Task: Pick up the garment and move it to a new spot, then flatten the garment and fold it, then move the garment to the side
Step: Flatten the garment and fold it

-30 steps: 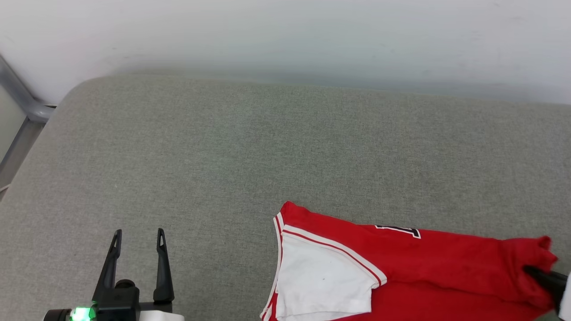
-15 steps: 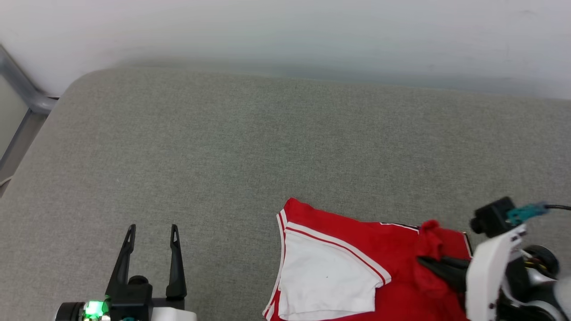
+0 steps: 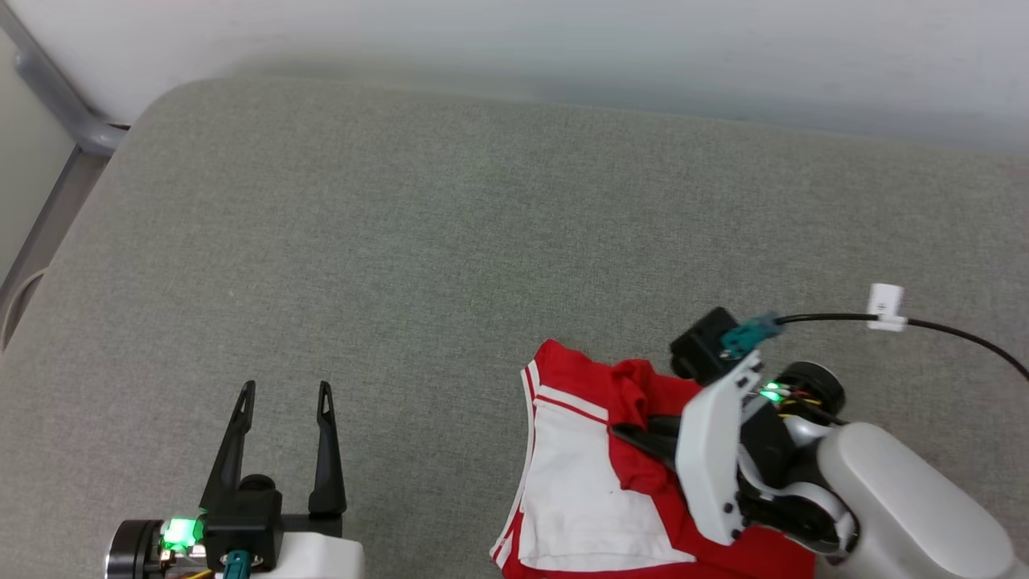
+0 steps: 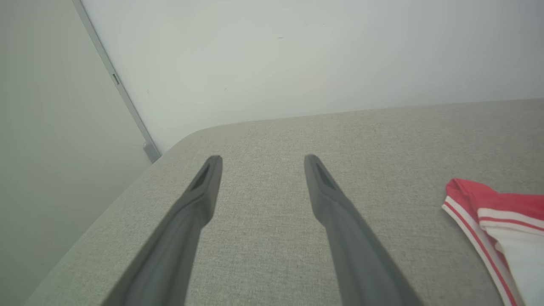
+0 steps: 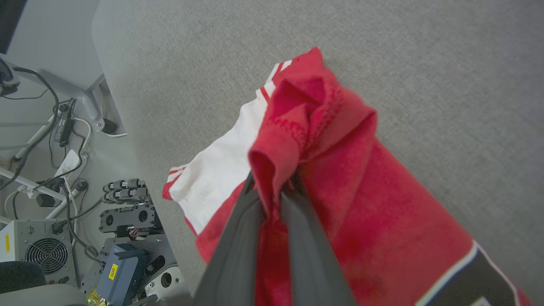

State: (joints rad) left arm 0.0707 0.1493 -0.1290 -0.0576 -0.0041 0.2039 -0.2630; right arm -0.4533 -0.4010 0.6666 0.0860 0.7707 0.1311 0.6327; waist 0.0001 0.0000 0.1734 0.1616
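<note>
1. The garment lies on the grey cushion with its white sleeve facing up. Its lower part runs off the bottom of the head view.
2. The right gripper is clamped on a bunch of the garment's red cloth. In the right wrist view the fabric is pinched between the two fingers and flops over their tips, raised above the rest of the shirt beside the sleeve.
3. The left gripper has its fingers spread wide with nothing between them. It is well apart from the garment, on the sleeve side, over bare cushion.
4. We judge that the fold is in hand, with one red edge lifted over the shirt's body. Which edge it is, hem or shoulder, we cannot tell from the bunching.
5. The next move calls for laying that edge flat across the garment without dragging the layer beneath, then letting go and smoothing.
6. The cushion's near edge runs close to the garment's sleeve side, and in the right wrist view floor equipment lies just beyond it. We should not pull the cloth that way.
7. Beyond the garment, towards the wall, and between it and the left gripper, the cushion offers ample room for setting it aside.
</note>
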